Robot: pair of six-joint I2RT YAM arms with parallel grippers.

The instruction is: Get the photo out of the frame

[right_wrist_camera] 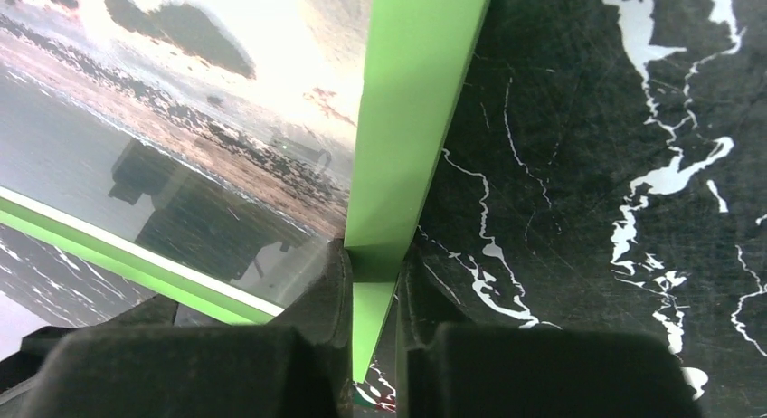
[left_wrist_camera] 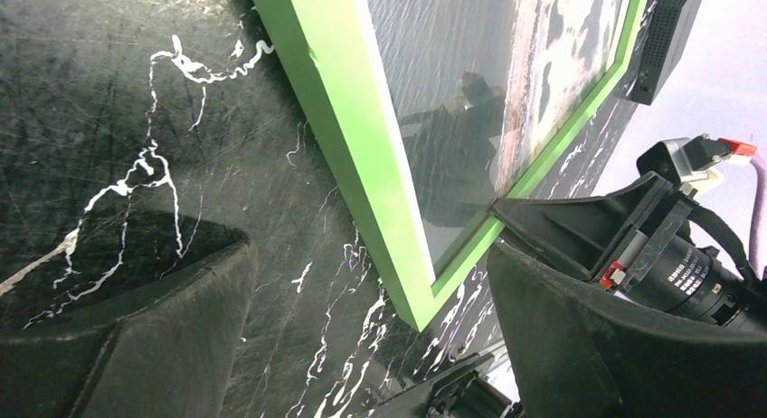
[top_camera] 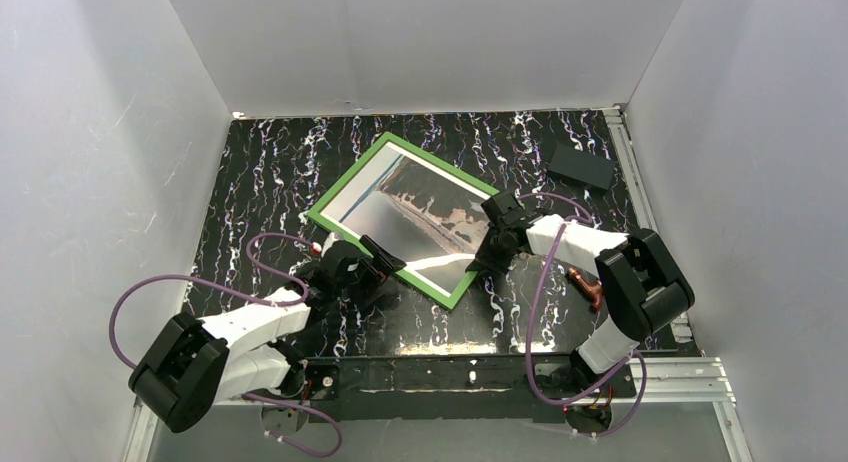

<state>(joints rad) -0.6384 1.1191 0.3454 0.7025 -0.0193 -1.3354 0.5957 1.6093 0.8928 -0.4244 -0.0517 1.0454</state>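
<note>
At the table's (top_camera: 260, 182) centre, the frame (top_camera: 348, 174) is lying askew, with the photo (top_camera: 415, 207) sitting inside it. The right gripper (right_wrist_camera: 373, 264) is pinching the frame's green right-hand border, jaws closed down to its thickness. The left gripper (left_wrist_camera: 371, 255) is standing wide open around the near corner, holding nothing. Risk: such a narrow pinch is likely to let the frame pivot or slip if lifted. Only the right wrist view is confirming the pinch; only the left wrist view is showing the clearance around the corner.
</note>
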